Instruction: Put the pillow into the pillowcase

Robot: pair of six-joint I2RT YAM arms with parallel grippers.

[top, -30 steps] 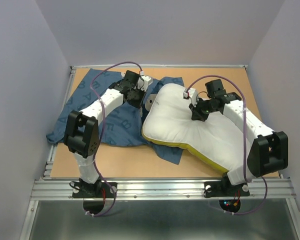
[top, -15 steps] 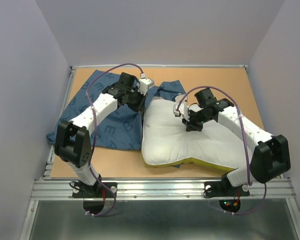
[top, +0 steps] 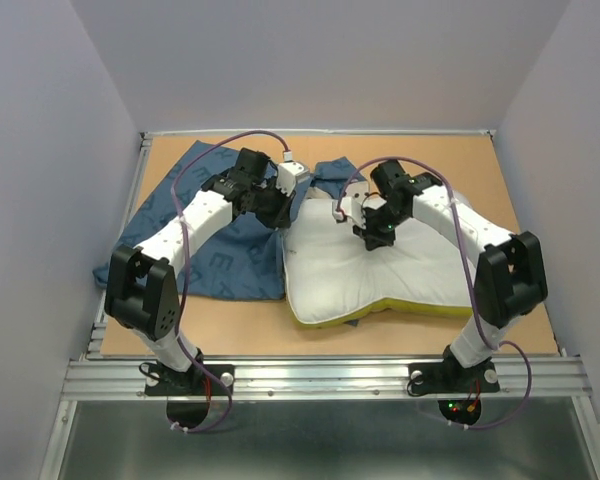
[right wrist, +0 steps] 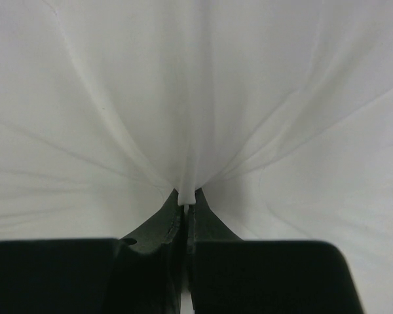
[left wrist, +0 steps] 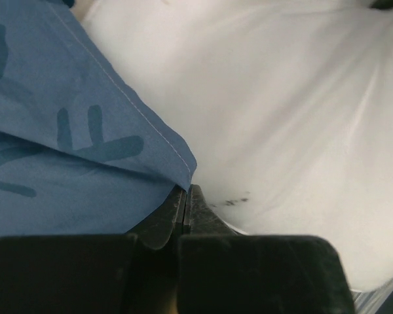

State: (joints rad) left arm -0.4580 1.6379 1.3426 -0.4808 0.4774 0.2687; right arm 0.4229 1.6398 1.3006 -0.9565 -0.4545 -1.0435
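the bench (top: 420,160) carries the blue pillowcase (top: 225,255) over its left half, reaching from the far left corner toward the middle. the white pillow (top: 400,285) lies on the right half near the front edge, and its left side meets the pillowcase.

the left claw (left wrist: 187,193) is closed on the pillowcase hem where it lies against the pillow. the right claw (right wrist: 185,199) is closed on a small pinch of the pillow's cover, near the middle of the pillow's top face.

both grips look thin, so a hard pull could tear the cloth out of either claw. the left claw may hold only one layer of hem. if so, the mouth would stay flat and the pillow would ride over the pillowcase rather than into it.

the top view shows the whole layout and the yellow-green band, but the arms hide both grips. the wrist views show the pinches close up: blue hem in the left, radiating white folds in the right. neither wrist view shows the mouth.
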